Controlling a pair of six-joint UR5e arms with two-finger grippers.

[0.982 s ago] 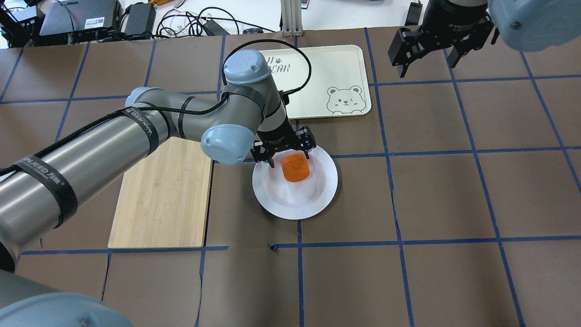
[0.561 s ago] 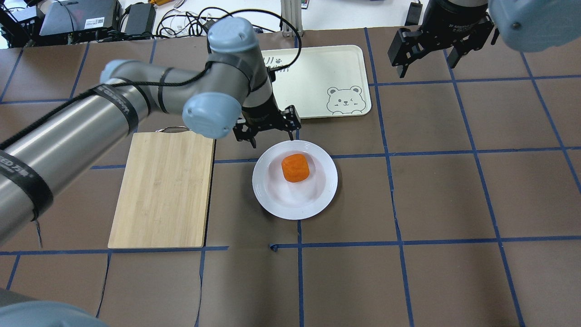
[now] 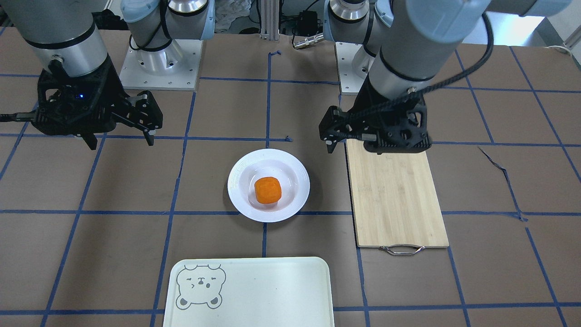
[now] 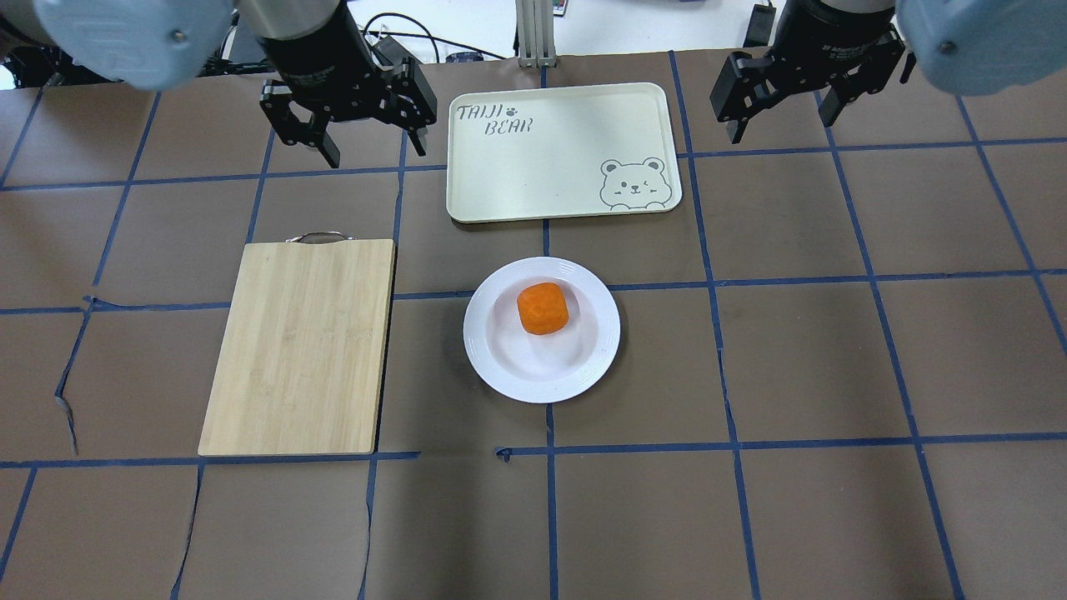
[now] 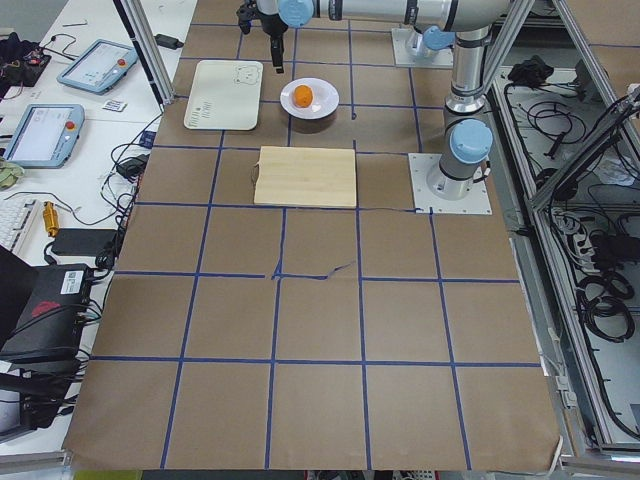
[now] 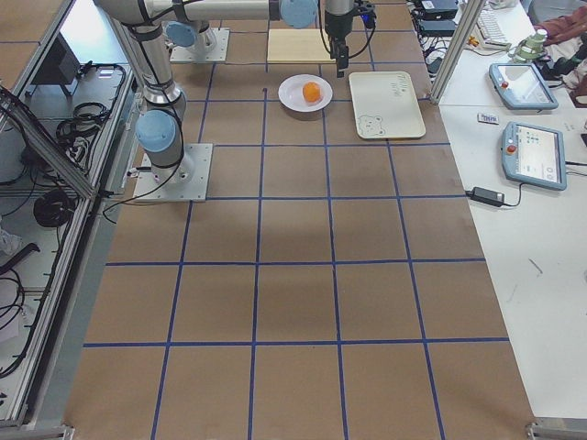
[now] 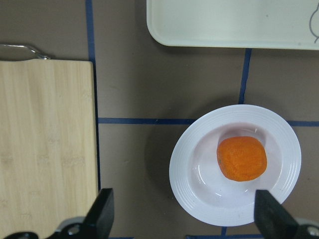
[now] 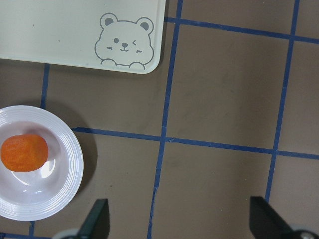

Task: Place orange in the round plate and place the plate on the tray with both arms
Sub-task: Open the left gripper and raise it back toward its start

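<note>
The orange (image 4: 543, 308) rests in the sunken centre of the white round plate (image 4: 533, 367), which stands on the table just in front of the cream tray (image 4: 542, 158) with its bear drawing. High over the back left, beside the tray's left end, my left gripper (image 4: 375, 150) hangs open and holds nothing. Its wrist view looks down on the orange (image 7: 241, 158) and the plate (image 7: 184, 164) between its open fingers (image 7: 102, 211). The right gripper (image 4: 783, 125) is open and holds nothing at the back right, past the tray's right end. The front view shows the plate (image 3: 240, 186) and the tray (image 3: 272, 290) apart.
A bamboo cutting board (image 4: 300, 346) with a metal handle lies left of the plate. Brown paper with blue tape lines covers the table. Cables and boxes sit beyond the far edge.
My left gripper has drawn away from the plate, rising and moving back and to the left. The orange stays in the plate. The right arm has hardly moved.
</note>
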